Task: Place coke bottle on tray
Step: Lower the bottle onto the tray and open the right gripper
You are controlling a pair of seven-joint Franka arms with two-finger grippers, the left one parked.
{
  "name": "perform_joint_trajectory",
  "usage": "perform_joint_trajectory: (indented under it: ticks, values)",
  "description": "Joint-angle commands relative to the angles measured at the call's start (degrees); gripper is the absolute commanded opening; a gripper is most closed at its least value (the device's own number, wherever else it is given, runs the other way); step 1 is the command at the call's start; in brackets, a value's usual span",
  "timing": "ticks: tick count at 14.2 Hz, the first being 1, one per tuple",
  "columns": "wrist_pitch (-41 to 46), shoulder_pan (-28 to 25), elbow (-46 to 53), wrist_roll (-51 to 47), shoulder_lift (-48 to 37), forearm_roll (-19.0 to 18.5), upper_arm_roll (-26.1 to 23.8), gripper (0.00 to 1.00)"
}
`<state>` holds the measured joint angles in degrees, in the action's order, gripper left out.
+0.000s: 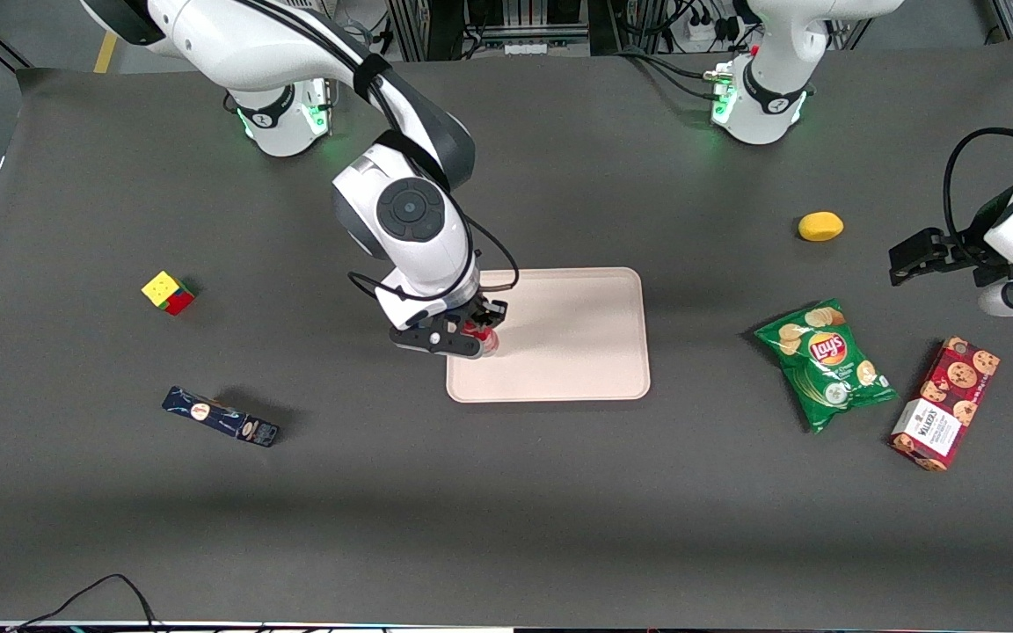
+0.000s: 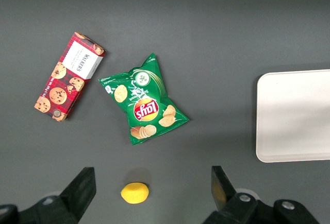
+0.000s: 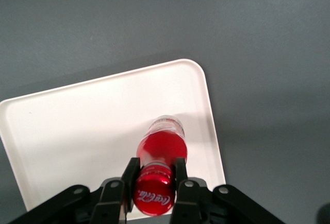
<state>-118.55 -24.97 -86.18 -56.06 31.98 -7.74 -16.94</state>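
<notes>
My right gripper (image 3: pixel 154 175) is shut on the coke bottle (image 3: pixel 161 149), its fingers clamping the neck just under the red cap. The bottle hangs upright with its clear base toward the pale pinkish-beige tray (image 3: pixel 77 131), over the tray's part near one short rim. In the front view the gripper (image 1: pixel 470 337) hangs over the tray (image 1: pixel 577 343) at its end toward the working arm, and only a red sliver of the bottle (image 1: pixel 482 337) shows under the hand. I cannot tell whether the base touches the tray. The tray's edge also shows in the left wrist view (image 2: pixel 296 116).
A Rubik's cube (image 1: pixel 167 292) and a dark blue flat box (image 1: pixel 221 417) lie toward the working arm's end. A Lay's chip bag (image 1: pixel 825 362), a Walkers cookie box (image 1: pixel 945 403) and a lemon (image 1: pixel 820 226) lie toward the parked arm's end.
</notes>
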Motion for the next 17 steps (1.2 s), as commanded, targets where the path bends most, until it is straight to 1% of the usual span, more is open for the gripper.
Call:
perform_joint_trajectory:
  ticks: [1, 3, 7, 10, 12, 13, 14, 15, 16, 17]
  values:
    - [-2.65, 0.01, -3.11, -3.26, -0.96, -2.28, -0.46, 0.0]
    - [-2.65, 0.01, -3.38, -3.53, -0.87, -2.55, -0.46, 0.0]
    - [-2.65, 0.01, -3.47, -3.53, -0.78, -2.55, -0.46, 0.12]
    - [-3.7, 0.01, -4.17, -3.53, -0.69, -2.55, -0.46, 0.17]
    - [-4.41, 0.1, -4.61, -3.53, -0.69, -2.55, -0.46, 0.27]
    - [-4.41, 0.1, -4.61, -3.53, -0.69, -2.55, -0.46, 0.34]
    - [-4.41, 0.1, -4.61, -3.53, -0.69, -2.55, -0.46, 0.49]
    - [-4.5, 0.1, -4.61, -3.53, -0.69, -2.55, -0.46, 0.59]
    - [-4.5, 0.1, -4.61, -3.53, -0.69, -2.55, -0.46, 0.59]
    - [-4.5, 0.1, -4.61, -3.53, -0.69, -2.55, -0.46, 0.62]
